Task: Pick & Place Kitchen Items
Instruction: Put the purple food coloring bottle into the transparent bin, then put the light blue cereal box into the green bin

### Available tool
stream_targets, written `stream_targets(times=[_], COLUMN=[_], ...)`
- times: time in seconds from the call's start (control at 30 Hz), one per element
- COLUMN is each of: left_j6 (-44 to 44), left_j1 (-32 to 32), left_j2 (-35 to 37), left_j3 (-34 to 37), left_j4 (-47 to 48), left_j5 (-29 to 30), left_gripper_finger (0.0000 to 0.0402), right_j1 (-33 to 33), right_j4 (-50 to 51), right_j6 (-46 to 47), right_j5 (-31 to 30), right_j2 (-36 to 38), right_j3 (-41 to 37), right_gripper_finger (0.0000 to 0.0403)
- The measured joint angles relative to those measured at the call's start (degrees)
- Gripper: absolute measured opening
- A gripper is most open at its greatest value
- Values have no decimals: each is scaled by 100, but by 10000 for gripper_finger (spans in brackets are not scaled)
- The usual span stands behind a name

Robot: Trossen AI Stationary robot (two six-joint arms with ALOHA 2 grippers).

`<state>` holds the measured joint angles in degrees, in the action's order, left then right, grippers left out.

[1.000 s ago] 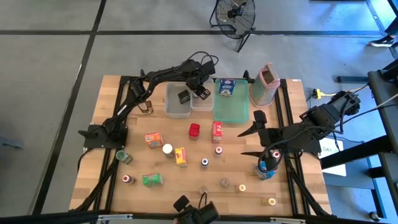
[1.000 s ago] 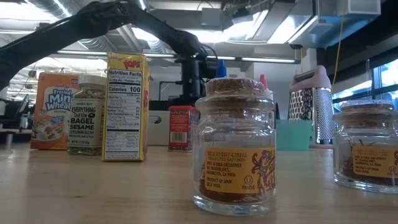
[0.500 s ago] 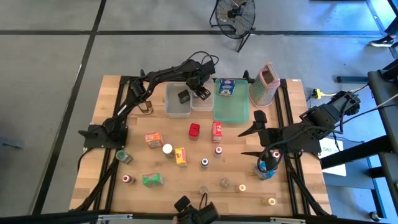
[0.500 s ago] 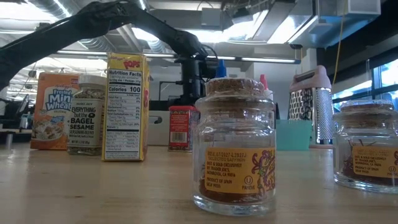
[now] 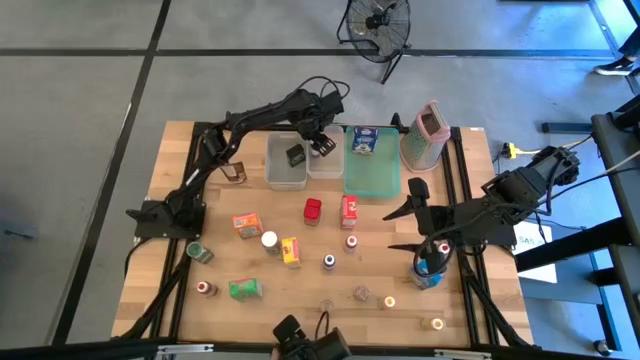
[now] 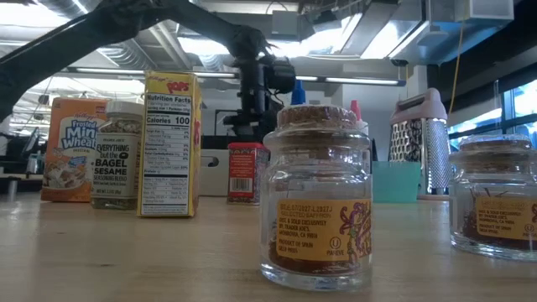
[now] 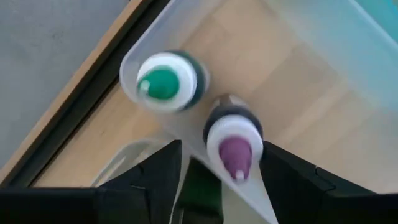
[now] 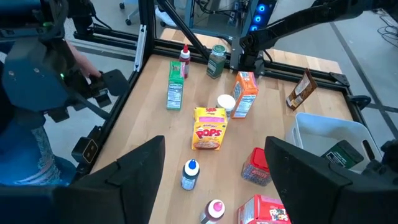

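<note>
Two bottles (image 7: 231, 138) sit in the small tub (image 5: 323, 160) beneath the spread, empty left pincer (image 5: 319, 150); right pincer (image 5: 400, 229) spread too.

Yellow Pops box (image 8: 209, 127), orange Mini-Wheats box (image 6: 74, 149), green-capped bottle (image 7: 163, 82), purple-capped bottle (image 7: 232, 142), pale wooden surface (image 5: 300, 300).

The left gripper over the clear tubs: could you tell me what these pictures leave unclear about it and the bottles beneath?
- Left gripper: in the high view its fingers show, but small; in the low view the front jar hides it.
- Green-capped bottle and purple-capped bottle: left wrist view shows only blurred tops, labels unseen.
- Clear tub: cut off by the picture's edge.
</note>
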<state>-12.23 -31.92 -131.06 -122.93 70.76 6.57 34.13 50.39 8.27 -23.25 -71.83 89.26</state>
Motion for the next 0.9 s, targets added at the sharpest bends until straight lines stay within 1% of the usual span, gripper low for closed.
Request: stream_targets(times=[0.23, 0.43, 0.53, 0.63, 0.77, 0.9], left_j6=[439, 585, 691, 702, 655, 463], left_j1=[111, 257, 347, 493, 755, 1092], left_j2=[460, 1074, 1473, 1894, 2469, 3009], left_j3=[0, 0, 0, 0, 0, 0], left_j4=[132, 330, 658, 1025, 1350, 1459], left_j5=[32, 173, 186, 183, 185, 183], left_gripper_finger=[207, 207, 208, 207, 208, 206], right_j1=[0, 0, 0, 0, 0, 2], right_j4=[-21, -193, -188, -170, -71, 330], right_j6=[31, 57, 285, 587, 824, 1178], right_j5=[-11, -13, -49, -211, -225, -225], right_j2=[0, 0, 0, 0, 0, 0], right_j3=[0, 0, 0, 0, 0, 0], right_gripper_finger=[279, 279, 279, 279, 279, 279])
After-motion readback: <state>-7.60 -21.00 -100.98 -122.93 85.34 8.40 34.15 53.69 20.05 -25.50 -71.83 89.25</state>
